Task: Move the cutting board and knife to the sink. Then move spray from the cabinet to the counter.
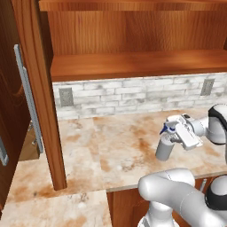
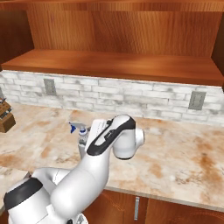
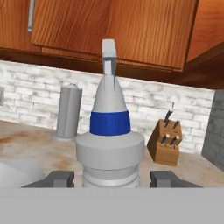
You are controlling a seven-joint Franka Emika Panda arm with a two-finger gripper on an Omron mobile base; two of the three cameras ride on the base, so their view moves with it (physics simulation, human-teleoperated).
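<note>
The reddish-brown wooden wall cabinet (image 1: pixel 133 62) with plank shelves is seen standing open above the work area, its door swung out at the left with a long silver bar handle (image 1: pixel 28 99) on it. Beneath it, the beige stone-look counter (image 1: pixel 111 146) with rusty orange-brown blotches is spread out, backed by a whitewashed brick wall (image 2: pixel 131 98) in which grey outlet plates are set. The small light-grey plastic spray bottle (image 1: pixel 166 146) with its blue-and-white trigger nozzle is seen upright, its base down at the counter near the front edge, well below the cabinet shelf; whether it fully rests on the surface cannot be told. The two-finger gripper (image 1: pixel 174 138) is positioned at the bottle's neck from the side. In the hand view the bottle's ribbed neck (image 3: pixel 111 175) is framed closely by the two dark fingertips (image 3: pixel 59 178), one on each side, so the jaws appear to be closed around the bottle. Farther off in the hand view, a grey upright cylinder (image 3: pixel 68 112) and a wooden knife block (image 3: pixel 166 142) with dark handles are set on the counter against the brick wall.
</note>
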